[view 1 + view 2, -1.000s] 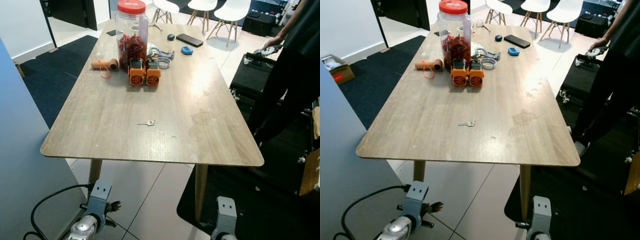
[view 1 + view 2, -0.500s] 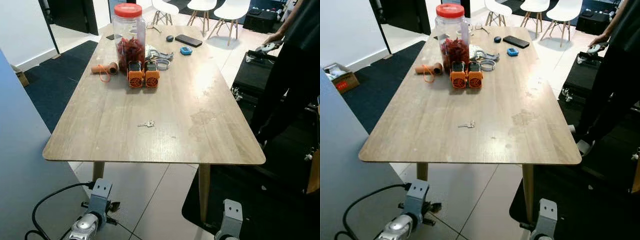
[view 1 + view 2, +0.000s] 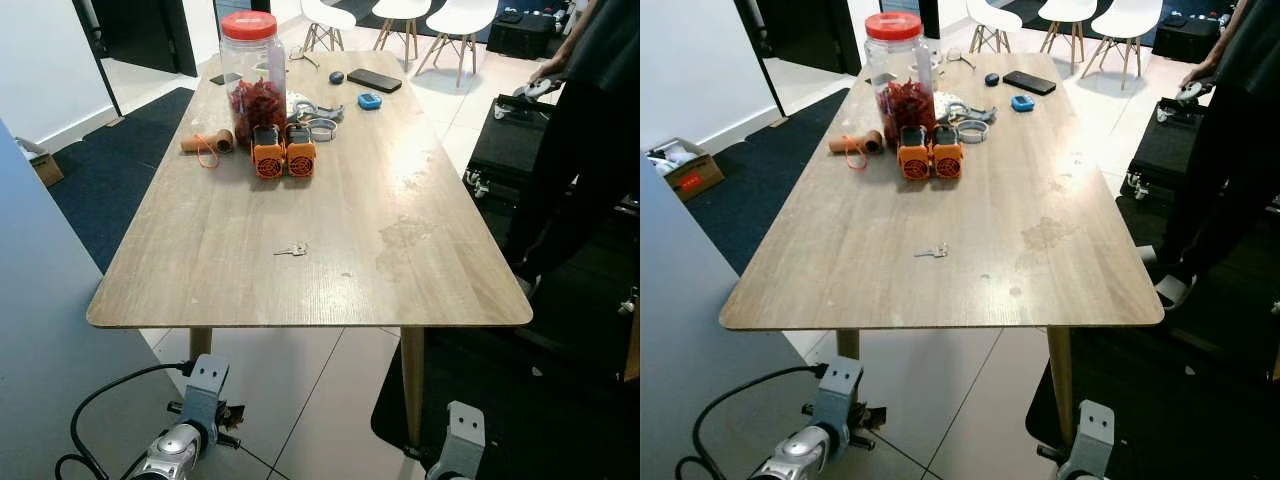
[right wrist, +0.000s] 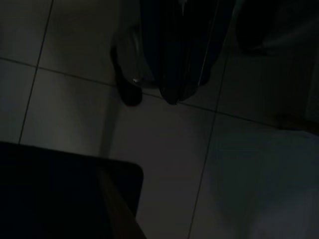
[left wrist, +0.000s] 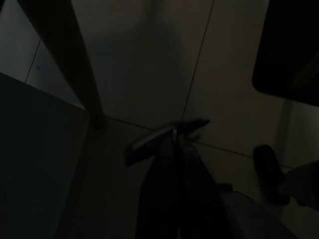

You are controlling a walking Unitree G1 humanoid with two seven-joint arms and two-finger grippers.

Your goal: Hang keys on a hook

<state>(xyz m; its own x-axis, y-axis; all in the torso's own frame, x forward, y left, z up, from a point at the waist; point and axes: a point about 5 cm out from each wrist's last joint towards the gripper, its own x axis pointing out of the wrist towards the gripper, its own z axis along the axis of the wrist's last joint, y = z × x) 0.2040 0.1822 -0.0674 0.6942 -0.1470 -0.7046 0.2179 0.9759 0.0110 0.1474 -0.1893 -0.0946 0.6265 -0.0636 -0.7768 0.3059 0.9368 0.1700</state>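
keys (image 3: 293, 249) toward table's near edge, about midway between sides | both pincers pressed together, low

No legible txt or labels anywhere.

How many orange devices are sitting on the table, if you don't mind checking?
2: one orange device stands against the other orange device, side by side before the red-lidded jar at the table's far end. Others may be hidden behind it.

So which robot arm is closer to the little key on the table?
Left, just barely. The left arm hangs below the table's near edge, slightly left of the key; the right arm hangs farther off to its right.
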